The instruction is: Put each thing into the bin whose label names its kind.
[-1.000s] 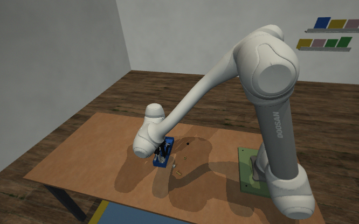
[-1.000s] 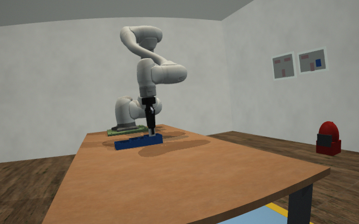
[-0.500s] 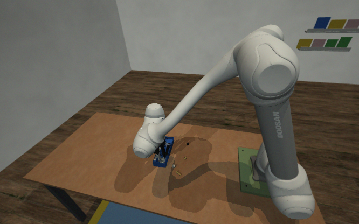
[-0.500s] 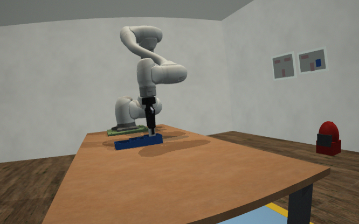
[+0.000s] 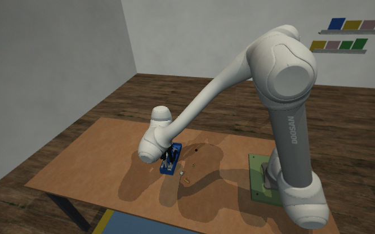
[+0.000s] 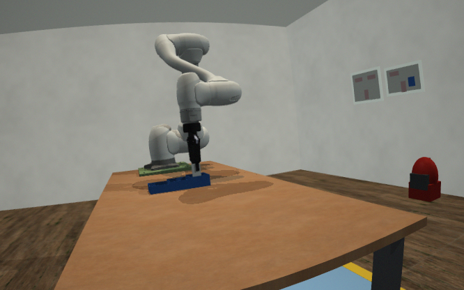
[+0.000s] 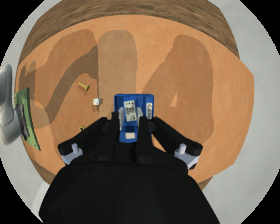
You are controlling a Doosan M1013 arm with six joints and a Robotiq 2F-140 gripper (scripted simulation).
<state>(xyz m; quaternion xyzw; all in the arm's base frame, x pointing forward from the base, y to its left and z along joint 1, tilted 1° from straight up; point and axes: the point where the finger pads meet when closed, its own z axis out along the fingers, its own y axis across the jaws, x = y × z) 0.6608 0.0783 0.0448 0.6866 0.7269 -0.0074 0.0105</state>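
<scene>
A blue bin (image 5: pixel 168 159) stands on the table; it also shows in the exterior view (image 6: pixel 178 182) and in the wrist view (image 7: pixel 132 116). My gripper (image 5: pixel 168 163) (image 6: pixel 196 173) points straight down with its fingertips inside the near end of the bin. The fingers stand a little apart, and a small pale thing lies between them in the bin; I cannot tell whether they touch it. On the table to the right of the bin lie a black nut (image 5: pixel 195 149), a brass nut (image 5: pixel 192 165), a small silver piece (image 5: pixel 181 173) and a brass bolt (image 5: pixel 186 180). The bin's label is not readable.
The arm's green base plate (image 5: pixel 260 180) sits at the table's right side. The arm's forearm reaches over the loose parts. A red machine (image 6: pixel 423 178) stands on the floor far off to the right.
</scene>
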